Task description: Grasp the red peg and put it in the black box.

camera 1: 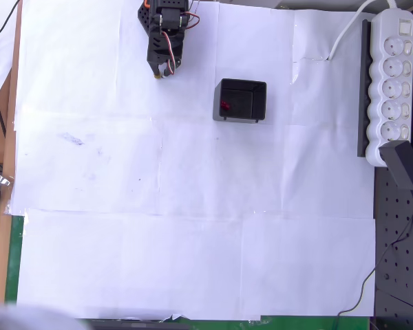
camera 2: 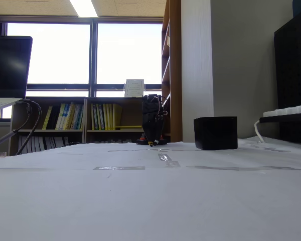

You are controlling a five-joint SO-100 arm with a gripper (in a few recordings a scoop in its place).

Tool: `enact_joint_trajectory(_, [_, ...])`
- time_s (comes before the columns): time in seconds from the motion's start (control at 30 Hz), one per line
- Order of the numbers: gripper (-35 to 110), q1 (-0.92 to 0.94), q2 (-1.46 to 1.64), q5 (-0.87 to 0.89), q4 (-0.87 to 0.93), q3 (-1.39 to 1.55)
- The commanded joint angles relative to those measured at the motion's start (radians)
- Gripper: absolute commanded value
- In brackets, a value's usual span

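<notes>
The black box [camera 1: 240,100] sits on the white paper near the top middle of the overhead view. Inside it, by its left wall, lies the red peg [camera 1: 225,106], a small dark-red dot. In the fixed view the box [camera 2: 215,133] appears as a dark cube right of centre; the peg is hidden within. My gripper [camera 1: 161,70] hangs folded at the arm's base, left of the box and clear of it. Its orange-tipped fingers point down at the paper and look shut with nothing between them. In the fixed view the gripper [camera 2: 152,143] is a dark silhouette touching the table.
A long white power strip [camera 1: 391,82] lies along the right edge, its cable running toward the top. A black adapter [camera 1: 404,167] sits below it. White paper sheets [camera 1: 193,227] cover the table; a wooden edge [camera 1: 7,151] runs down the left.
</notes>
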Motion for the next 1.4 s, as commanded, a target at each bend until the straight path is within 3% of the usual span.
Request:
enact_joint_trajectory(0.0, [1,0.009,-0.094,-0.006,0.087,-0.080])
enact_joint_trajectory(1.0, [1,0.009,-0.094,-0.006,0.089,-0.080])
enact_joint_trajectory(1.37, [1,0.092,-0.094,-0.003,0.094,-0.080])
